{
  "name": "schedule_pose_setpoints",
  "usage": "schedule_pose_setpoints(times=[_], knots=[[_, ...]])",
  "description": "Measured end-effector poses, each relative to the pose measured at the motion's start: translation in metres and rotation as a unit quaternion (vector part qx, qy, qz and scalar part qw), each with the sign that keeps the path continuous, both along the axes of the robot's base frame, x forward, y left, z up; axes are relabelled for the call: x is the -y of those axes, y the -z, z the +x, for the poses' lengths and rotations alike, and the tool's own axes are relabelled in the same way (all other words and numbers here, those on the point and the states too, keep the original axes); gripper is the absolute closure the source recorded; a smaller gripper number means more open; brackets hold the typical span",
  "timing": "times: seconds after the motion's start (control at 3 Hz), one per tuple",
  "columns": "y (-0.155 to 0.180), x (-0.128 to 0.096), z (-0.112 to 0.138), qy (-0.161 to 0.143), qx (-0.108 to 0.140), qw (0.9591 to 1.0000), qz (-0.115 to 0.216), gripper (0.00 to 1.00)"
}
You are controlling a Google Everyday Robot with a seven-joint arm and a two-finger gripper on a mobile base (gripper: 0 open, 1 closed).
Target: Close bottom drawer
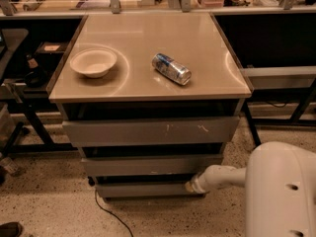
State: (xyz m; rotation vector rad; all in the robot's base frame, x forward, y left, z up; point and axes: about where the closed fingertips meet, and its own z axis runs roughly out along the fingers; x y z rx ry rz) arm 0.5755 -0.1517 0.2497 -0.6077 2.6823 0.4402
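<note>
The bottom drawer (pixel 143 189) is the narrowest grey front at the foot of the cabinet, plain and handleless, sitting close under the mid-width drawer (pixel 148 164). The widest drawer (pixel 148 131) with white scratch marks is above. My white arm reaches in from the lower right. The gripper (pixel 190 185) is at the right end of the bottom drawer's front, moving away from it.
On the cabinet top (pixel 207 78) lie a white bowl (pixel 93 61) at the left and a can (pixel 171 68) on its side. A black cable (pixel 106 212) runs over the speckled floor in front. Dark shelving stands left and right.
</note>
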Motion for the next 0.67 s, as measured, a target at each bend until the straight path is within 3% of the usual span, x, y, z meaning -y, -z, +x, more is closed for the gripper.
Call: schedule_pose_setpoints(times=[0.33, 0.67], knots=[[-0.070, 0.062, 0.011, 0.115, 0.025, 0.9927, -0.028, 1.00], [-0.108, 0.092, 0.009, 0.174, 0.046, 0.9832, -0.027, 0.82]])
